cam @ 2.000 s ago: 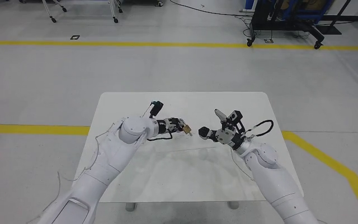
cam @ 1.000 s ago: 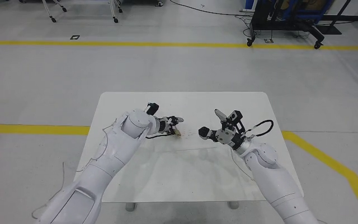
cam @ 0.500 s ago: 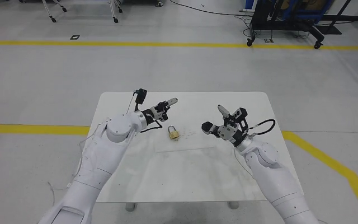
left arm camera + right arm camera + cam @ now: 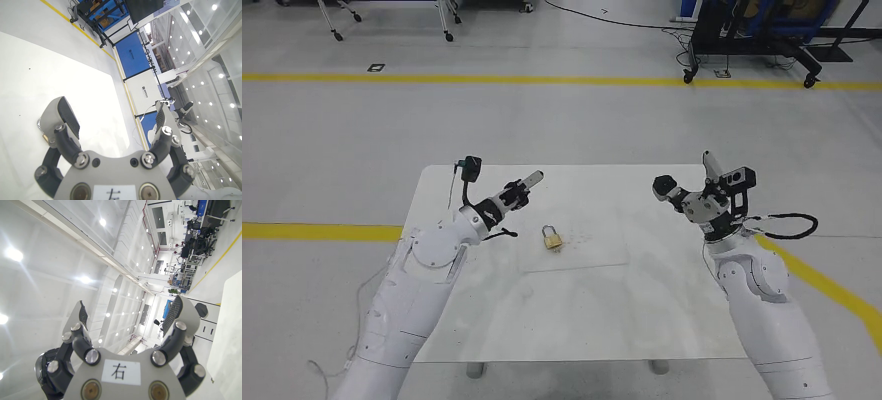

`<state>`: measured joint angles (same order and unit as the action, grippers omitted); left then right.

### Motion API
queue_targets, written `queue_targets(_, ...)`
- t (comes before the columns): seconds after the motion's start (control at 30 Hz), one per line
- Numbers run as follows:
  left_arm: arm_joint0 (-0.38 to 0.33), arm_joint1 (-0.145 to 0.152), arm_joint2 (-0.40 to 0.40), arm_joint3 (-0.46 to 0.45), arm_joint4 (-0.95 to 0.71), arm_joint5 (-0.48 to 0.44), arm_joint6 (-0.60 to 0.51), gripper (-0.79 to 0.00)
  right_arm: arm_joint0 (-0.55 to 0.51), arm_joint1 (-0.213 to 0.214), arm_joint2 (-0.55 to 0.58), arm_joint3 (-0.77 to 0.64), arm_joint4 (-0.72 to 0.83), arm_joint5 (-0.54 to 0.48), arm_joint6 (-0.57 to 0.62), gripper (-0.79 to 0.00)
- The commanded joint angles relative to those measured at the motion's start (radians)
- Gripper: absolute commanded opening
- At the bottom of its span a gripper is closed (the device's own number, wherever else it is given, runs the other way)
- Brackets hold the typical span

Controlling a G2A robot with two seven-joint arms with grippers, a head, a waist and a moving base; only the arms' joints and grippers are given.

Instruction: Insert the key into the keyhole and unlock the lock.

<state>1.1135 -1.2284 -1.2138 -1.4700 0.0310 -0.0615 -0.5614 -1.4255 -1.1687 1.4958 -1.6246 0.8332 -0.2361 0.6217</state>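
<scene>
The white table (image 4: pixel 642 320) is the biggest thing here, and it stands on a pale floor with yellow lines. Both white arms are over it. The left arm (image 4: pixel 432 260) comes up along the left side of the table and points toward the far edge. The right arm (image 4: pixel 757 280) comes up along the right side and is lifted toward the far right corner. A thin clear sheet (image 4: pixel 597 250) lies flat in the middle of the table, between the two arms. The left gripper (image 4: pixel 524 186) is up in the air above the far left part of the table, a little way from the lock. In its own wrist view the left gripper (image 4: pixel 111 106) has its two fingers (image 4: pixel 67 113) spread wide apart, with nothing between them, and the table (image 4: pixel 56 75) lies below it. The right gripper (image 4: pixel 687 175) is raised near the far right part of the table, well apart from the lock. In its own wrist view the right gripper (image 4: pixel 129 302) is spread wide too and holds nothing, and it points up at the room. The small gold lock (image 4: pixel 553 238) lies on the left part of the clear sheet, near the middle of the table. No gripper touches it. A bit of the lock (image 4: pixel 45 136) peeks out from behind one left finger. It is too small to tell if a key is in it.
</scene>
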Motion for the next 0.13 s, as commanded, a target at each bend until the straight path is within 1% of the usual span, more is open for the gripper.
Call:
queue_targets(0.0, 0.000, 0.000, 0.000, 0.000, 0.000, 0.000, 0.000, -0.001, 0.000, 0.000, 0.000, 0.000, 0.000, 0.000, 0.000, 0.000)
queue_targets(0.1, 0.000, 0.000, 0.000, 0.000, 0.001, 0.000, 0.000, -0.001, 0.000, 0.000, 0.000, 0.000, -0.002, 0.000, 0.000, 0.000)
